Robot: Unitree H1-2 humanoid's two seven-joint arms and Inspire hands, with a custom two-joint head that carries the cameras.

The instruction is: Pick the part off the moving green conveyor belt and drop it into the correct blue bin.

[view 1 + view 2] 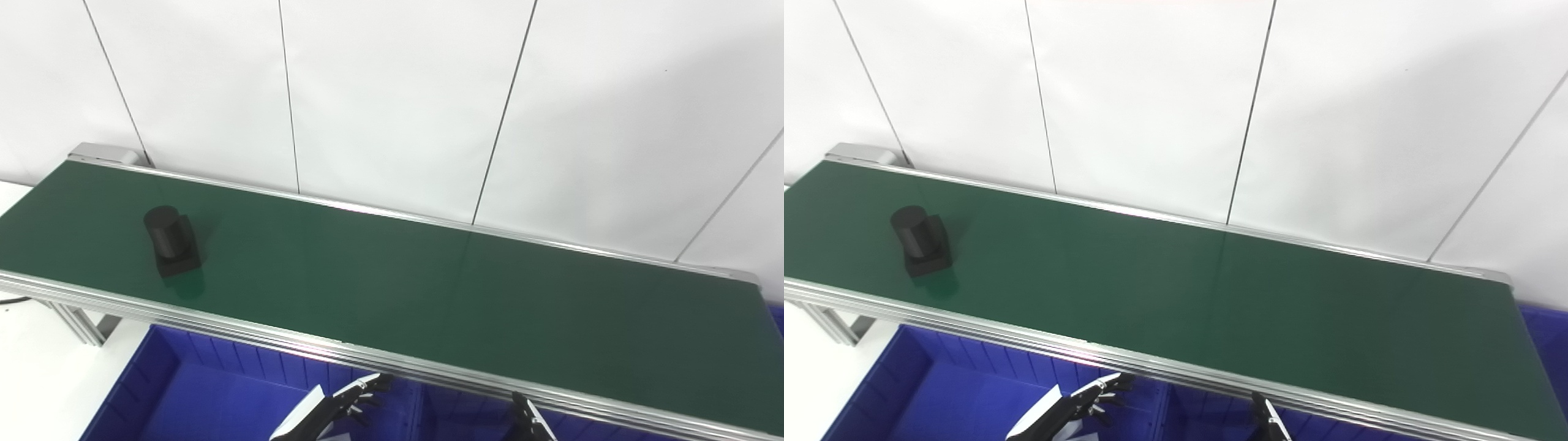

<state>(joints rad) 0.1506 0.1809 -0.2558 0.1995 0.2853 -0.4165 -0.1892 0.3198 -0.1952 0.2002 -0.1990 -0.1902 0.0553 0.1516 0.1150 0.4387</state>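
Note:
A black part (172, 242), a cylinder on a square base, stands on the green conveyor belt (429, 294) near its left end. My left hand (352, 401) hangs low in front of the belt, over a blue bin (208, 398), its fingers spread and holding nothing. Only the top of my right hand (528, 419) shows at the bottom edge, below the belt's front rail; its fingers are mostly out of the picture. Both hands are far to the right of the part.
The belt's aluminium front rail (306, 343) runs between my hands and the belt surface. A second blue bin (465, 416) lies to the right of the first, and another blue edge (778, 318) shows at the far right. White wall panels stand behind.

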